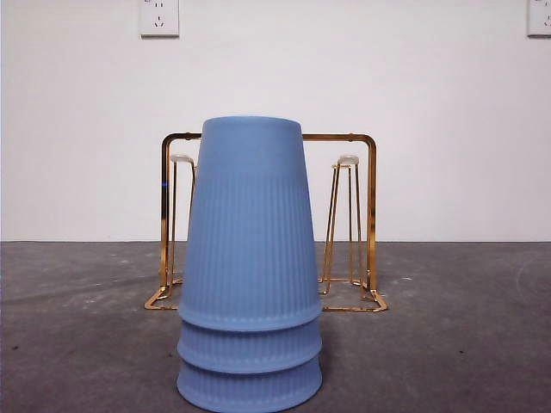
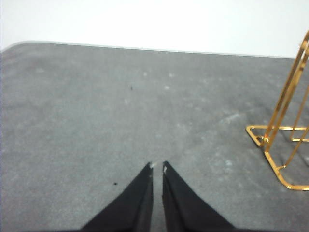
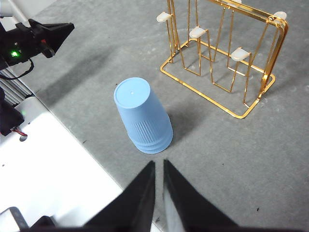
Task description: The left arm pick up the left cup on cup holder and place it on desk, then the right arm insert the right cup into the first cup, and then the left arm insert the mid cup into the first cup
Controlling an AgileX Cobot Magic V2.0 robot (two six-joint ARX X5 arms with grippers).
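Three blue ribbed cups stand upside down, nested as one stack (image 1: 250,258) on the desk (image 1: 448,344), just in front of the cup holder (image 1: 372,215). In the right wrist view the stack (image 3: 142,118) sits beside the gold cup holder (image 3: 263,82), whose pale-tipped pegs are all bare. My right gripper (image 3: 159,162) hovers high above the desk near the stack, shut and holding nothing. My left gripper (image 2: 158,166) is shut over bare desk (image 2: 96,121), with a corner of the cup holder (image 2: 275,145) off to one side. Neither gripper shows in the front view.
The left arm's black body (image 3: 43,36) with a green light shows at a corner of the right wrist view. A white surface (image 3: 58,169) borders the desk's edge there. Wall sockets (image 1: 159,17) sit high on the white wall behind.
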